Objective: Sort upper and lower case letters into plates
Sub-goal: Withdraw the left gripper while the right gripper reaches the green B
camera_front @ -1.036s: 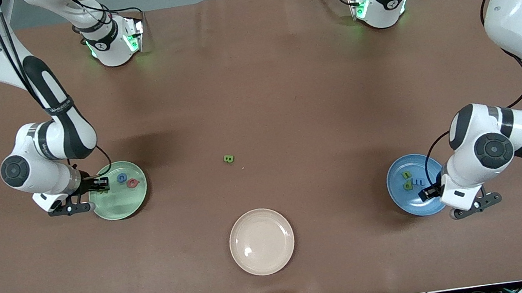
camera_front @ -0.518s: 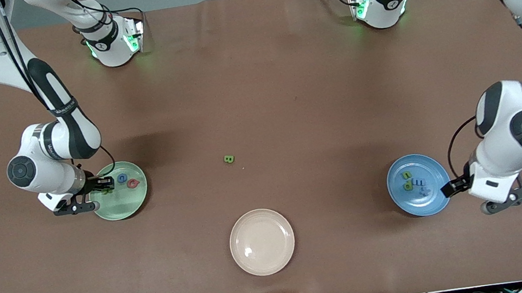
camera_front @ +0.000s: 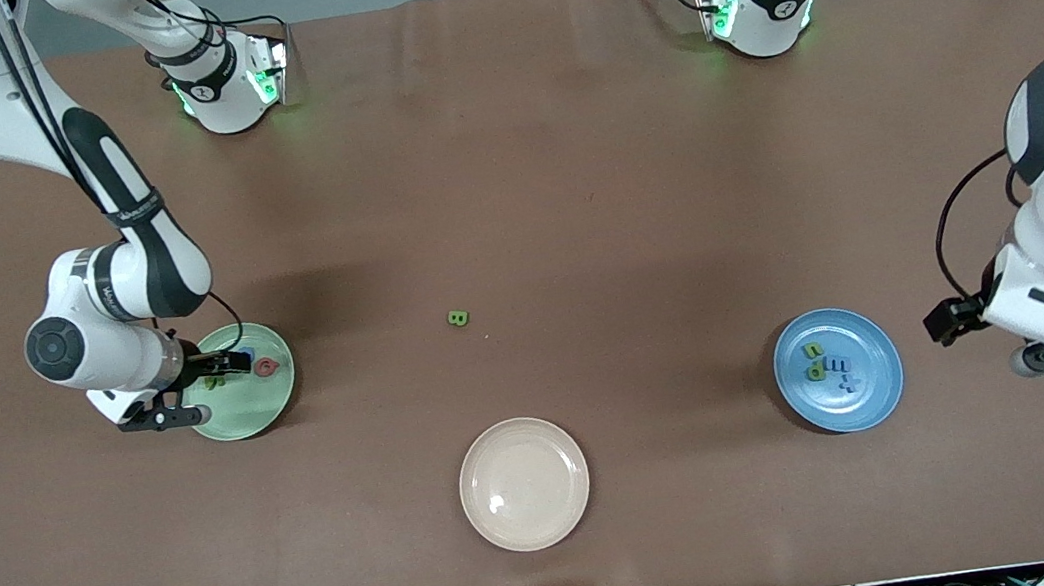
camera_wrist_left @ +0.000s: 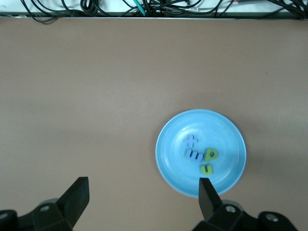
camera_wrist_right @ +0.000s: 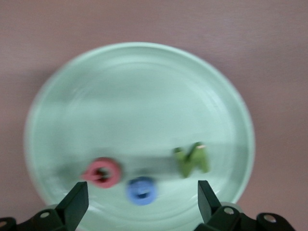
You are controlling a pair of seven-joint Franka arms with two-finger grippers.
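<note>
The pale mint green plate lies toward the right arm's end of the table. It holds a red letter, a green letter and a blue letter. My right gripper hangs open and empty over this plate. The medium blue plate lies toward the left arm's end and holds two green letters and two blue letters. My left gripper is open and empty, over the table beside the blue plate. A green letter B lies alone mid-table.
A cream-beige plate with nothing in it sits nearer to the front camera than the green B. The two arm bases stand at the table's edge farthest from the camera. Cables run along the table's edge in the left wrist view.
My left gripper left a blue letter in the blue plate, rose and drew off toward the left arm's end. My right gripper shifted a little across the mint plate; the green letter lies there.
</note>
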